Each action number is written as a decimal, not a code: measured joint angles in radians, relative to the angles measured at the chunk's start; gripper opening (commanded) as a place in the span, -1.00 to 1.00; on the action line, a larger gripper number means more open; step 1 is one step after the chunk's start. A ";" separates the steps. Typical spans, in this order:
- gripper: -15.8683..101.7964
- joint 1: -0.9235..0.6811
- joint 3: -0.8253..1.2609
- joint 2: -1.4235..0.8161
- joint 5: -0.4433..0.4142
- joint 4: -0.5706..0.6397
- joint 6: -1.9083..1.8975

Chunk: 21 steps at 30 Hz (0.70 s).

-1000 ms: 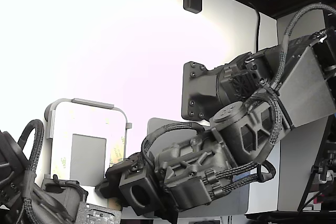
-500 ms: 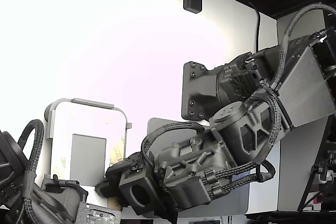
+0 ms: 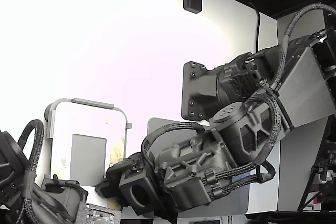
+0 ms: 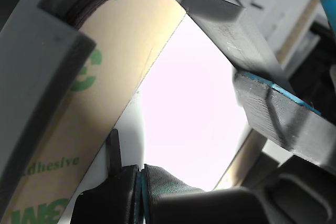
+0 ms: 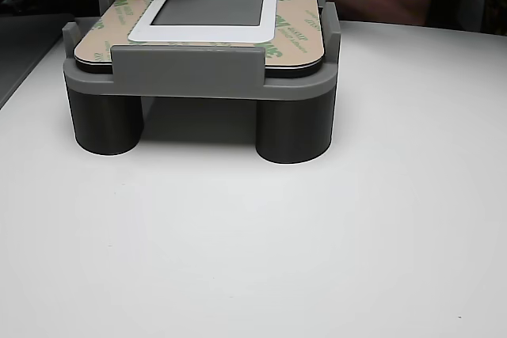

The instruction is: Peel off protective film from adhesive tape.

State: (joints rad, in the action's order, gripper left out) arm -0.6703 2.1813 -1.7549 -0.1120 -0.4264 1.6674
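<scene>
protective film (image 4: pixel 89 108), tan with green lettering, runs right up close along the curved corner of the grey holder (image 5: pixel 190 73) in the wrist view. it still lies flat, with no lifted edge i can see. just past it the fingers (image 4: pixel 137 184) look pressed together, dark pads with a blue lining touching. i cannot tell whether they have any film between them or only sit beside its edge. further off, in the other view, the holder stands on two round legs on the white table (image 5: pixel 317 259), film strips around a white frame with a grey patch (image 5: pixel 210 4). over the last second the arm (image 3: pixel 210 166) barely shifted in the exterior view, so i'd judge the peel hasn't started.
</scene>
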 measured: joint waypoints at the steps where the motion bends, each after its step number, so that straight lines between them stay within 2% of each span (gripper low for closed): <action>1: -0.90 -0.002 0.000 0.000 -0.002 0.000 -0.002; 21: -0.90 -0.014 0.000 -0.002 -0.011 -0.011 -0.021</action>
State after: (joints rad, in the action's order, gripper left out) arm -0.6842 2.1813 -1.7564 -0.1227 -0.4372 1.6460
